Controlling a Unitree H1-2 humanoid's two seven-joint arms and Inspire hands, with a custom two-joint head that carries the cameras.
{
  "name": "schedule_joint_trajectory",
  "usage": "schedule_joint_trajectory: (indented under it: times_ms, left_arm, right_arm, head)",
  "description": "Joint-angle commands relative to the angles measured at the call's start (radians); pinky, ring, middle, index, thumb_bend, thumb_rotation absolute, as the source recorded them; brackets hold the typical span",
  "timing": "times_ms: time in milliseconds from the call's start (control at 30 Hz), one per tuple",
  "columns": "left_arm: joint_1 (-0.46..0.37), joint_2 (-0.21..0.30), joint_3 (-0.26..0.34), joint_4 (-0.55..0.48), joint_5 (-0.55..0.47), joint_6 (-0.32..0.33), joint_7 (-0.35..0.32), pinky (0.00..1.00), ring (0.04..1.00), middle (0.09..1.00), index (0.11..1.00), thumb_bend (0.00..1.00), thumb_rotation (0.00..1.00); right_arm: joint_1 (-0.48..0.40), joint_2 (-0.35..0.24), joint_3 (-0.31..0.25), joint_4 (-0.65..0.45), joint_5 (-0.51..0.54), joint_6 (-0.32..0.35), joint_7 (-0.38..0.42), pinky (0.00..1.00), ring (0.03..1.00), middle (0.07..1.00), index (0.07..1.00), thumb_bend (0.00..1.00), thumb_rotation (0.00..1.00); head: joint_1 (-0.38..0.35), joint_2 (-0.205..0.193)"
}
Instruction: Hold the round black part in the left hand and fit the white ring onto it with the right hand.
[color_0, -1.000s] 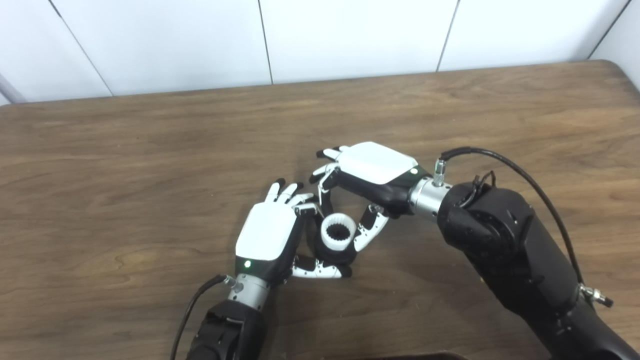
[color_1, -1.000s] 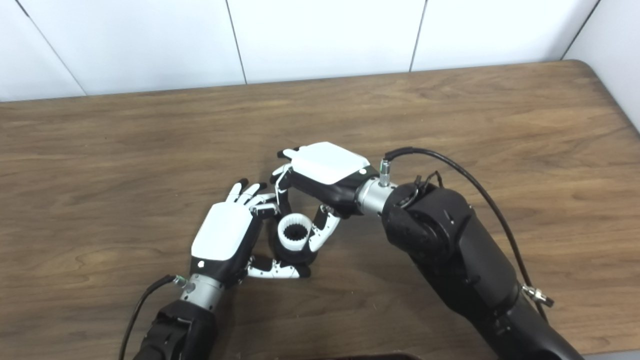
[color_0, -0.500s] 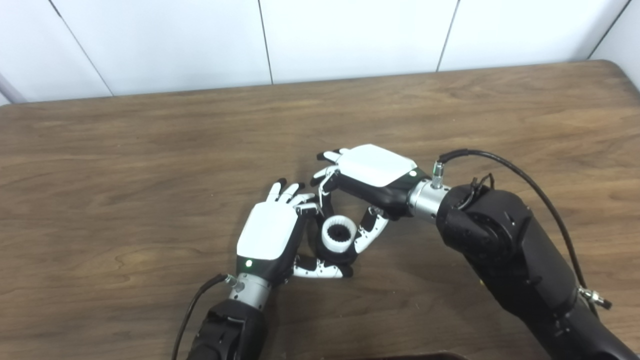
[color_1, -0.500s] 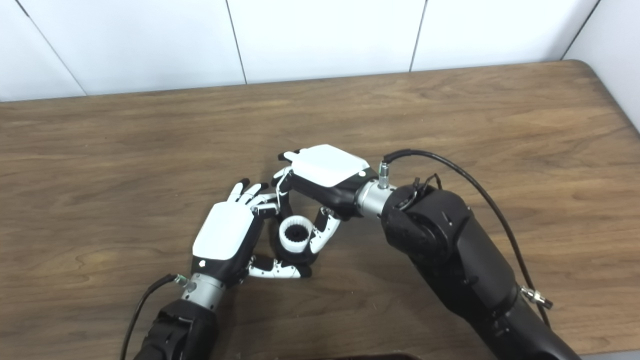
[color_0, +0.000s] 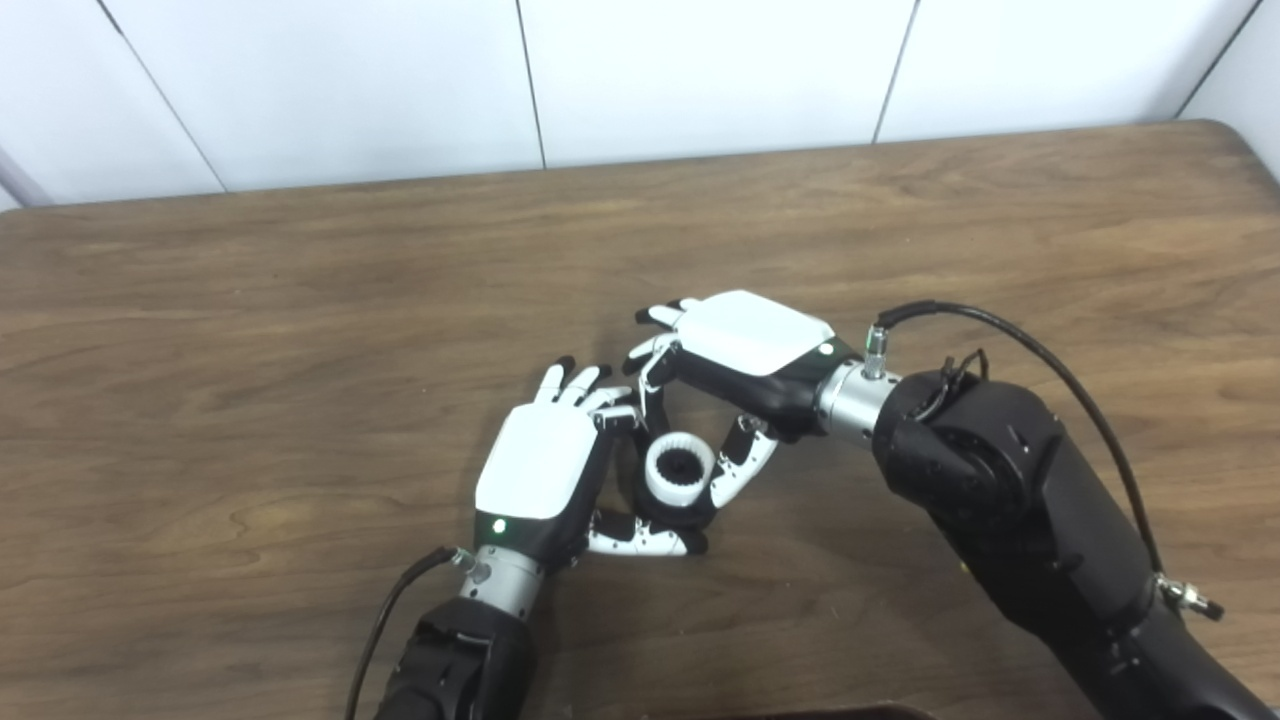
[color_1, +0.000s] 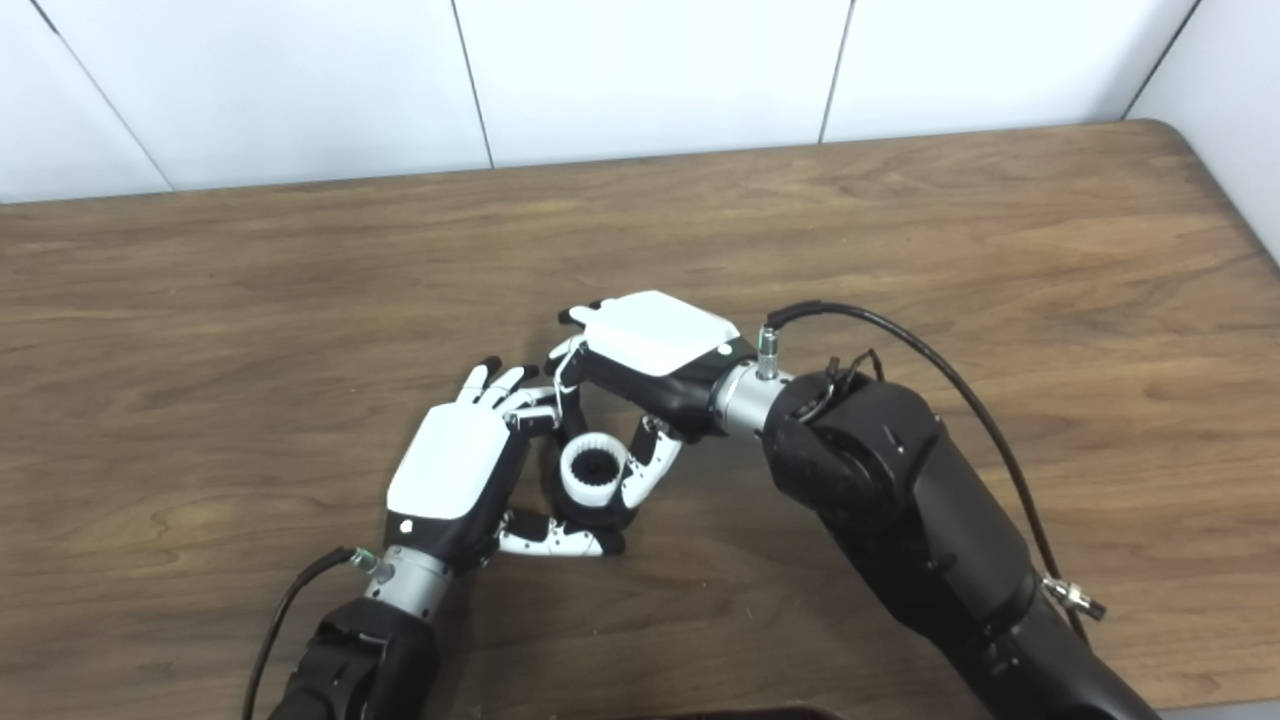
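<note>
Both robot hands meet mid-frame: left robot hand (color_0: 540, 470) grips black part (color_0: 668, 512); right robot hand (color_0: 745, 345) pinches ring (color_0: 679, 473) directly atop it.

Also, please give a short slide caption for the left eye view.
Left hand holds the black part while the right hand seats the white ring on it, above the table.
</note>
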Motion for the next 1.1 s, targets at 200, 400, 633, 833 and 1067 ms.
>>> schedule_joint_trajectory:
  times_ms: [200, 400, 633, 833, 1067]
  left_arm:
    - [-0.008, -0.008, -0.006, 0.017, 0.004, 0.002, -0.018, 1.00, 0.924, 0.798, 0.483, 0.52, 0.06]
    - [-0.008, -0.007, -0.004, 0.018, 0.004, 0.001, -0.015, 1.00, 0.924, 0.796, 0.483, 0.52, 0.06]
    - [-0.009, -0.007, -0.004, 0.025, 0.004, 0.000, -0.010, 1.00, 0.924, 0.796, 0.483, 0.52, 0.06]
    - [-0.008, -0.006, -0.002, 0.026, -0.001, -0.003, -0.008, 1.00, 0.923, 0.796, 0.483, 0.52, 0.06]
    - [-0.006, -0.002, 0.000, 0.027, 0.001, -0.005, -0.007, 1.00, 0.923, 0.797, 0.483, 0.52, 0.06]
  right_arm:
    - [-0.028, -0.005, -0.015, -0.020, -0.001, -0.015, -0.003, 1.00, 1.000, 0.858, 0.492, 0.52, 0.15]
    - [-0.029, -0.005, -0.019, -0.018, 0.003, -0.018, -0.004, 1.00, 1.000, 0.868, 0.617, 0.97, 0.25]
    - [-0.033, -0.005, -0.023, -0.013, 0.001, -0.018, -0.006, 1.00, 1.000, 0.871, 0.613, 0.99, 0.26]
    - [-0.028, -0.003, -0.030, -0.012, 0.006, -0.019, -0.016, 1.00, 1.000, 0.866, 0.604, 0.99, 0.23]
    - [-0.040, -0.018, -0.063, -0.035, 0.018, -0.004, -0.006, 1.00, 1.000, 0.865, 0.598, 0.98, 0.23]
  head:
    - [-0.003, -0.001]
    - [-0.010, -0.002]
    - [-0.013, -0.002]
    - [-0.013, -0.002]
    - [-0.020, -0.003]
